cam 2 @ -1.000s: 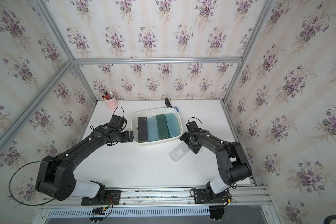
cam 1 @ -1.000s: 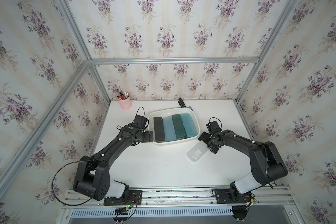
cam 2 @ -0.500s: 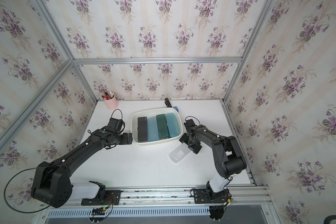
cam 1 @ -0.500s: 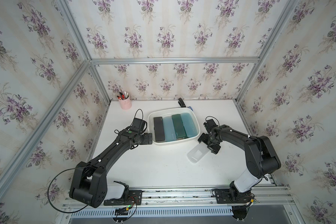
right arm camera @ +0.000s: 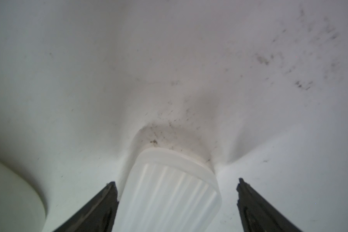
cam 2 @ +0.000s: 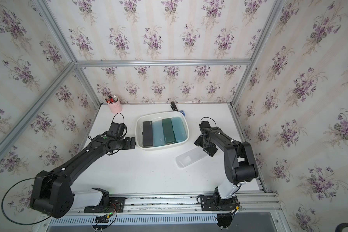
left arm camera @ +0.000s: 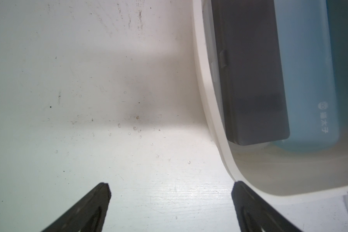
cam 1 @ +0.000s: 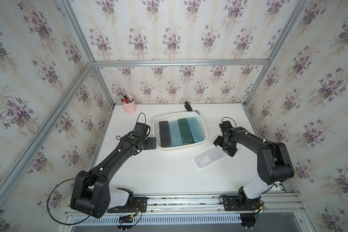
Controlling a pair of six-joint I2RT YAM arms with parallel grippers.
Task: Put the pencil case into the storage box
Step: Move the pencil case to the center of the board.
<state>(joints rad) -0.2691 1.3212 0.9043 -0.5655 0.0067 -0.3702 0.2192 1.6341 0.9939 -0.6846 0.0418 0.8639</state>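
At desk [cam 1: 169, 176] left, left hand [cam 1: 153, 143] stood wide and empty, just beside box [cam 1: 180, 148]. Box held four cases side by side. Right of box, clear case [cam 1: 209, 160] lay flat on desk, outside it. Judged light, stiff, slick plastic, best taken across its narrow width near an end. Right hand [cam 1: 225, 147] stood wide astride one end, one finger [right arm camera: 100, 202] just beside its edge, nothing gripped.
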